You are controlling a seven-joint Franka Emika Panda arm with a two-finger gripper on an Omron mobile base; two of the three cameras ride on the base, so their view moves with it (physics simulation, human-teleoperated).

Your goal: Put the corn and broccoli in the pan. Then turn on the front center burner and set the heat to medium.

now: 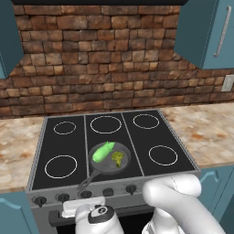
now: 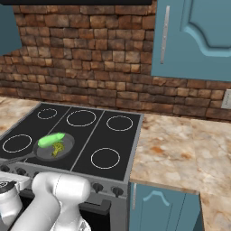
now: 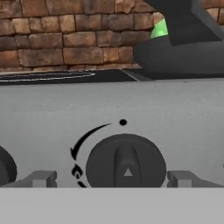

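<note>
Smooth green corn (image 1: pixel 103 151) lies in round dark pan (image 1: pixel 108 168), long axis diagonal, beside bumpy broccoli (image 1: pixel 118 157). Pincer (image 3: pixel 114 178) released, tips flanking round dark knob (image 3: pixel 126 164).

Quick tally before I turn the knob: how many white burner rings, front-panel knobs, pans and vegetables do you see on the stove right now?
White burner rings: 5
Round black knobs on the grey front panel: 7
Round dark grey frying pan: 1
Vegetables in the pan: 2, the smooth bright green corn cob and the bumpy yellow-green broccoli floret
Total: 15
</note>
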